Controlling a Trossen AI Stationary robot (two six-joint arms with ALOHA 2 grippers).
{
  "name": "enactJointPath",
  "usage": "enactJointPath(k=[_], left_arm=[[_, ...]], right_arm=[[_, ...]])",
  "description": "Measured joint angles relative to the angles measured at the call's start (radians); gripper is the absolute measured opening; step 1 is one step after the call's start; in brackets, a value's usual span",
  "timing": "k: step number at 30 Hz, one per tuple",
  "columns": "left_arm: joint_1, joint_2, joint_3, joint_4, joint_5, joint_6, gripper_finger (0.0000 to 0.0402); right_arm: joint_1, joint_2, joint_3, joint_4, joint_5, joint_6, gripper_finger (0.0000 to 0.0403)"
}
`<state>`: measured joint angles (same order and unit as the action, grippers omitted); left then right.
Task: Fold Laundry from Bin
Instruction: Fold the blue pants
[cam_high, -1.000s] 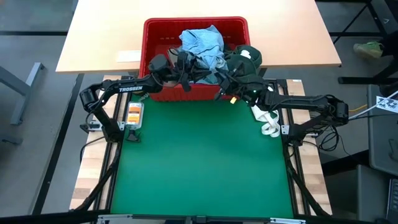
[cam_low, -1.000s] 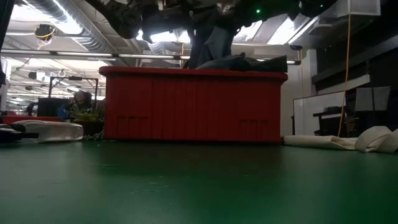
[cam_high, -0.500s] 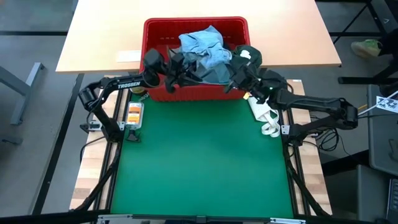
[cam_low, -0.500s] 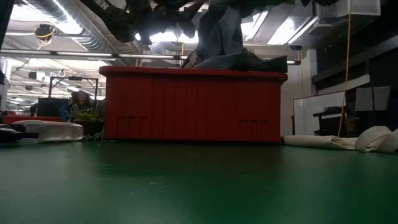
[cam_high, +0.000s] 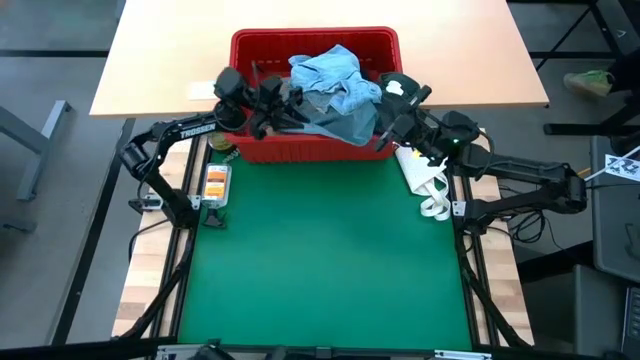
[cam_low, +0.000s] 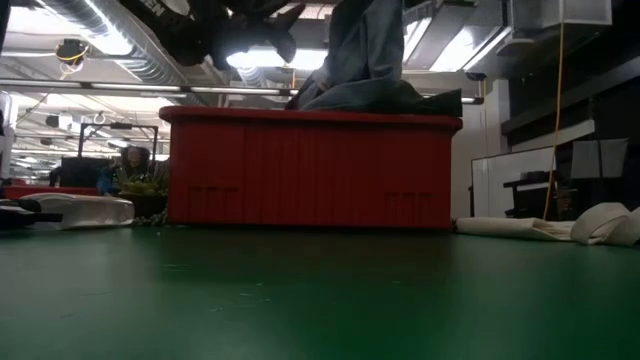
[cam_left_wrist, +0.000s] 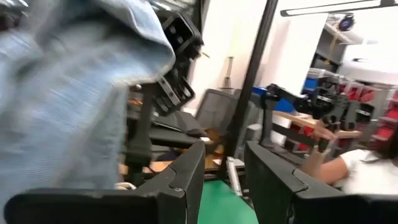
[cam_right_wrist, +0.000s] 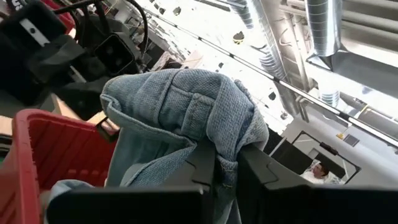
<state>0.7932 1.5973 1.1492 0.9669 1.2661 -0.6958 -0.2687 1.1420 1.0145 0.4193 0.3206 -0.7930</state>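
Note:
The red bin (cam_high: 246, 42) stands at the green mat's far edge and shows side-on in the low view (cam_low: 310, 170). A light blue garment (cam_high: 330, 78) rises out of the bin (cam_low: 365, 50), with my right gripper (cam_high: 383, 122) shut on it at the bin's right end. A dark green garment (cam_high: 403, 92) lies over the bin's right rim. My left gripper (cam_high: 288, 104) hovers over the bin's left half, open and holding nothing (cam_left_wrist: 224, 155). The blue cloth (cam_left_wrist: 68, 106) hangs beside its fingers. My right gripper (cam_right_wrist: 227, 158) pinches a bunched, seamed fold of the light blue garment (cam_right_wrist: 208, 127) between its two fingers; several layers show there. The fingers come from the table's right side, about level and tipped slightly up. The cloth drapes from them, its lower part lying in the bin.
A white cloth bag with straps lies on the mat's right edge near the bin and shows in the low view (cam_low: 590, 224). An orange-labelled item (cam_high: 215, 183) lies on the mat's left edge, beside the frame rail. A wooden table (cam_high: 160, 60) with a white label (cam_high: 205, 90) lies beyond.
My right gripper has risen and drawn back toward the table's right, pulling the light blue garment higher out of the bin. My left gripper has swung toward the table's left over the bin and turned about its wrist.

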Motion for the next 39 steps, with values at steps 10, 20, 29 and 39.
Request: enactJointPath(k=[10,20,29,39], left_arm=[[0.087,-0.088,0.000,0.011,-0.031,0.283,0.0108],[0.051,-0.087,0.000,-0.012,-0.093,0.366,0.0108],[-0.004,-0.087,0.000,-0.059,-0.236,0.372,0.0108],[0.033,-0.086,0.000,-0.423,-0.469,0.686,0.0108]], right_arm=[[0.000,-0.009,0.000,-0.004,0.000,0.002,0.0030],[0.000,-0.009,0.000,-0.006,0.000,0.002,0.0030],[0.000,-0.009,0.001,-0.014,-0.001,0.003,0.0031],[0.001,-0.009,0.001,-0.029,-0.001,0.003,0.0032]])
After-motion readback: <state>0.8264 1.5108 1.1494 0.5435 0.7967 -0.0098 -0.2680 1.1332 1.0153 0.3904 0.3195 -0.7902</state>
